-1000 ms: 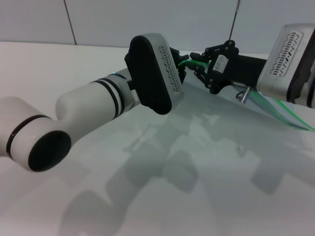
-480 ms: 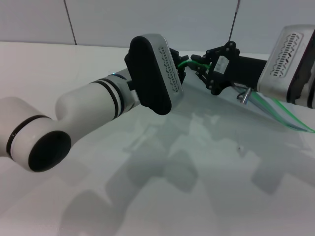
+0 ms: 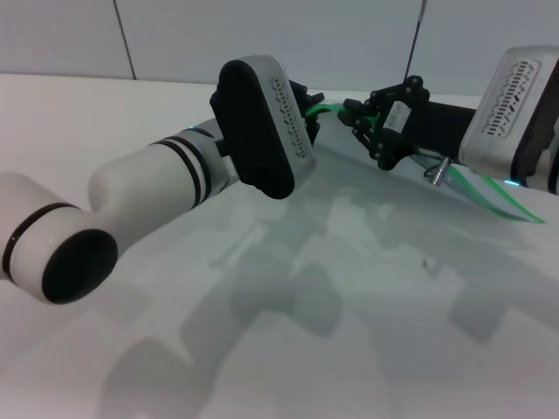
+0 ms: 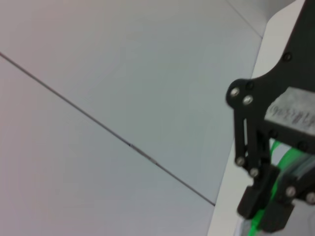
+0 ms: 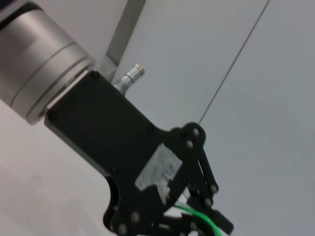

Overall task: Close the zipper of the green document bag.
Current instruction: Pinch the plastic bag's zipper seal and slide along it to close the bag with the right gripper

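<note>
The green document bag [image 3: 479, 187] hangs off the table, held up between my two grippers, its clear body trailing to the right under the right arm. Its zipper [image 3: 336, 108] shows as a bright green strip stretched between them. My left gripper [image 3: 313, 105] is mostly hidden behind its white wrist housing; the right wrist view shows its fingers [image 5: 209, 219] shut on the green zipper [image 5: 199, 216]. My right gripper [image 3: 356, 114] is shut on the strip from the right, and the left wrist view shows its fingertips [image 4: 258, 204] clamped on the zipper [image 4: 288, 160]. I cannot make out the slider tab.
The white table [image 3: 393, 305] lies below both arms, with their shadows across it. A grey panelled wall [image 3: 349, 35] stands close behind the grippers. My left forearm [image 3: 157, 188] crosses the near left of the table.
My left gripper and wrist have shifted slightly left, so more green strip shows between the grippers. The right gripper has hardly moved.
</note>
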Controlling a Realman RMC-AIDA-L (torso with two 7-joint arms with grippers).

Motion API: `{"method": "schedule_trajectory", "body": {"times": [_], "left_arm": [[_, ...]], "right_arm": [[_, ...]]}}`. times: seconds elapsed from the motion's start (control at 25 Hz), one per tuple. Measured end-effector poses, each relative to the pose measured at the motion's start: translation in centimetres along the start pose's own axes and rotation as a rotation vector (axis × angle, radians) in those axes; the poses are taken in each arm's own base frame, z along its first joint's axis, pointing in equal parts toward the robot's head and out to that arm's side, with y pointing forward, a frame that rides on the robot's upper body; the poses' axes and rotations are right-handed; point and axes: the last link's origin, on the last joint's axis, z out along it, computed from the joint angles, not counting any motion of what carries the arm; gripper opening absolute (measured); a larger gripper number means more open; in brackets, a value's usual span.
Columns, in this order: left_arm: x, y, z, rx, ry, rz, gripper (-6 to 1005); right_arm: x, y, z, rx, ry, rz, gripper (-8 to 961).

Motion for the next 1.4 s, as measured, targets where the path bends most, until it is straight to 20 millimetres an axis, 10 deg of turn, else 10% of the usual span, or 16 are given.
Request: {"method": "schedule_trajectory", "body": {"times": [0.76,1.4], "left_arm": [[-0.54,-0.41,-0.44,0.022,-0.013,-0.005,52],[-0.22,-0.13,-0.24,0.010,-0.007,0.002,51]], "right_arm": [[-0.22,-0.21,-0.10,0.007,-0.012,0.002,100],[-0.64,-0.41,-0.03,0.022,-0.032,0.012,323]]}}
